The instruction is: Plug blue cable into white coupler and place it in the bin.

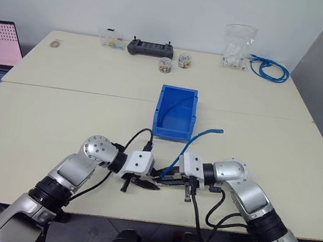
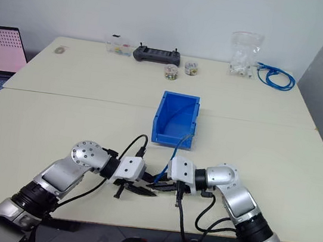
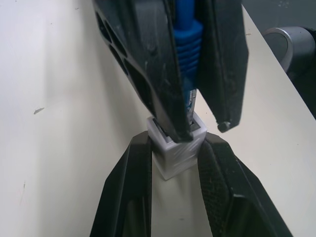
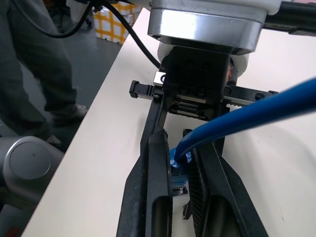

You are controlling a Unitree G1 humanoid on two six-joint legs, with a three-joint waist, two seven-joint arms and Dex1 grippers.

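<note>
left hand clamped on small white boxy plastic coupler | right hand clamped on thin bright-blue cable plug, at coupler's opening, above pale counter | blue plastic open-top bin just beyond | coiled blue cable bundle, clear bag, black controller at far edge

I see even, soft indoor light across the pale tabletop — bright, with no hard glare. Shadows are faint: a soft dark patch lies under the two hands where they meet near the front edge, and the bin casts only a thin shadow at its base. The head views are sharp from front to back wall, with slight bowing of the tabletop edges toward the corners. In the left wrist view, the nearest black fingers are soft and out of focus, while the white coupler is a little blurred — its face shows mild sheen.
</note>
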